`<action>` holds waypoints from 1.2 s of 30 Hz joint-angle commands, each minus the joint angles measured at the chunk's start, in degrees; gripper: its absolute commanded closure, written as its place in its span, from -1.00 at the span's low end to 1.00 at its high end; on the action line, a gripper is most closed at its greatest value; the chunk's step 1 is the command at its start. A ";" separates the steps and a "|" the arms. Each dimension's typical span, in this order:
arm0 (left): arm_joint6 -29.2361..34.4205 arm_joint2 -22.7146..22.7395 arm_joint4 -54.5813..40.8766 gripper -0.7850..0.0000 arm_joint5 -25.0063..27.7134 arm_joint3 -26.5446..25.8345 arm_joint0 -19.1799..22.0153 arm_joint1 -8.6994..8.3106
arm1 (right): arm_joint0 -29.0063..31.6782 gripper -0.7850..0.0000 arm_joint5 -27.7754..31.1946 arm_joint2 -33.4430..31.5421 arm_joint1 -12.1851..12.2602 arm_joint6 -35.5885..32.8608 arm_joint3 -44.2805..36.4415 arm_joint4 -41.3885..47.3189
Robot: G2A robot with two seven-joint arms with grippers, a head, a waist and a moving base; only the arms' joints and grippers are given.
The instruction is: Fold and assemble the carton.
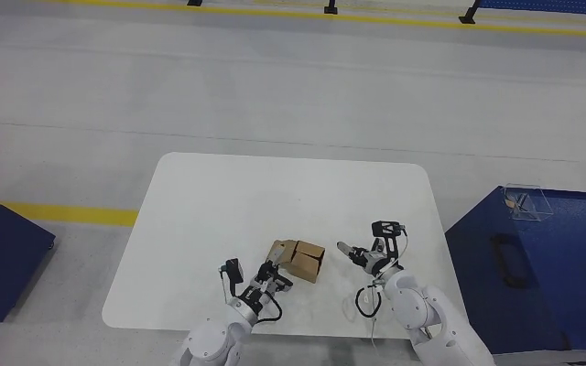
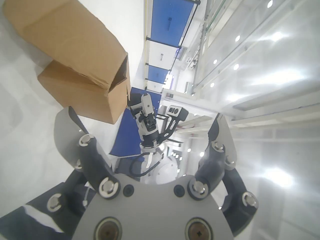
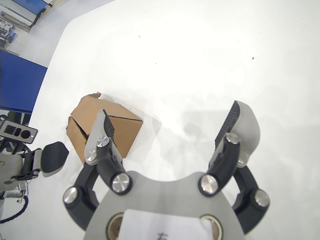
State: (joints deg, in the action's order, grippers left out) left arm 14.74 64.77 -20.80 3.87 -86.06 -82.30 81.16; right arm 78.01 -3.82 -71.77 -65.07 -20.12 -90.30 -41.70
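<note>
A brown cardboard carton point(image 1: 299, 259) lies on its side near the front of the white table point(image 1: 275, 192), formed into a box shape with loose flaps at its ends. My left gripper point(image 1: 273, 276) sits just off the carton's near-left end, open and holding nothing. In the left wrist view the carton point(image 2: 75, 51) lies just beyond one finger of the open left gripper point(image 2: 147, 124). My right gripper point(image 1: 351, 252) is a short way to the carton's right, open and empty. The right wrist view has the carton point(image 3: 127, 131) behind one finger point(image 3: 105, 128) of the right gripper point(image 3: 170, 112).
The table's front edge runs close under both arms. A blue cabinet point(image 1: 522, 265) with a clear container point(image 1: 526, 201) on top stands right of the table. Another blue unit point(image 1: 18, 256) stands to the left.
</note>
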 commanded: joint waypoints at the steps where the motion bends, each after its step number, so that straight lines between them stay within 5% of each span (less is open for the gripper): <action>1: -0.73 -0.56 -1.58 -1.00 2.39 2.17 0.64 0.29 | 0.19 -1.00 0.14 -0.26 -0.03 0.08 -0.08 0.33; 5: -3.76 -1.52 -1.98 -1.00 8.65 6.33 1.88 0.93 | 0.44 -1.00 0.36 -0.46 -0.12 0.13 0.12 0.20; 19: -6.74 -4.01 -5.40 -1.00 13.13 18.58 8.41 2.83 | 1.05 -1.00 0.45 -0.58 -0.47 0.32 -0.48 -0.40; 29: -4.16 -3.91 -8.29 -1.00 21.78 26.89 12.43 3.92 | 1.32 -1.00 0.50 -0.68 -0.70 0.11 -0.79 -0.91; 36: 3.06 -4.00 -7.99 -1.00 33.08 32.38 14.84 4.32 | 0.83 -1.00 0.18 -0.55 -0.94 -0.41 -0.49 -1.10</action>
State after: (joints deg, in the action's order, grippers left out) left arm 16.47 60.74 -28.48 34.35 -54.45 -67.71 85.40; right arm 78.90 -3.62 -72.35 -65.97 -20.51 -90.83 -42.79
